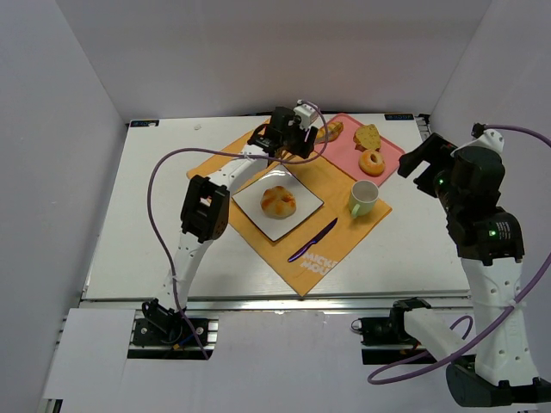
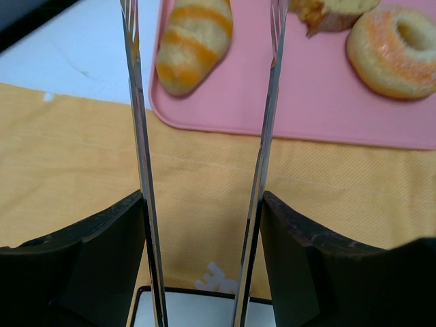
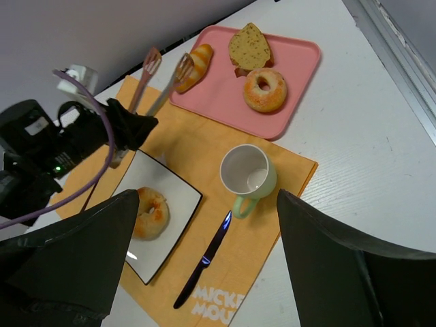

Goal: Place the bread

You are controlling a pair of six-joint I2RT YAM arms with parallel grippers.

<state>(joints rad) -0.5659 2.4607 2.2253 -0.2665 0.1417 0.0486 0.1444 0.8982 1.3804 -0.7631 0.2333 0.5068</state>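
Note:
My left gripper holds metal tongs whose two arms stand apart. The tong tips hover at the near end of a striped bread roll lying on the pink tray; I cannot tell whether they touch it. A white square plate on the orange placemat holds a round glazed bread. My right gripper is open and empty, high above the table's right side.
The tray also holds a bread slice and a ring doughnut. A green mug and a dark knife lie on the placemat right of the plate. White walls enclose the table.

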